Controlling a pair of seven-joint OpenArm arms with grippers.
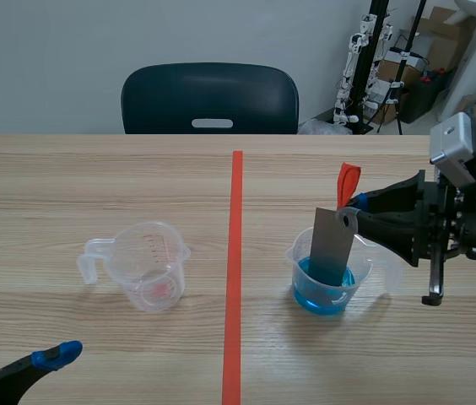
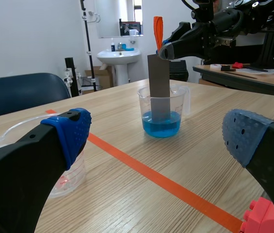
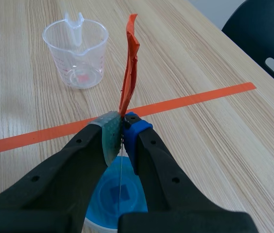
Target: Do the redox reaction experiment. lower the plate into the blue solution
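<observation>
Two grippers logged: right gripper (image 3: pixel 122 131) pinches the orange tab (image 1: pixel 348 180), grey plate (image 1: pixel 333 245) part-dipped in the beaker (image 1: pixel 366 263) of blue solution (image 1: pixel 309 297), left gripper (image 2: pixel 160 137) gaping wide; I judge slow, plumb lowering is due next.

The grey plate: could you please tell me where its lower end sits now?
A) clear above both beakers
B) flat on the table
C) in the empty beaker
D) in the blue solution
D: the grey plate hangs by its orange tab from the right gripper with its lower end dipped in the blue solution in the beaker.
</observation>
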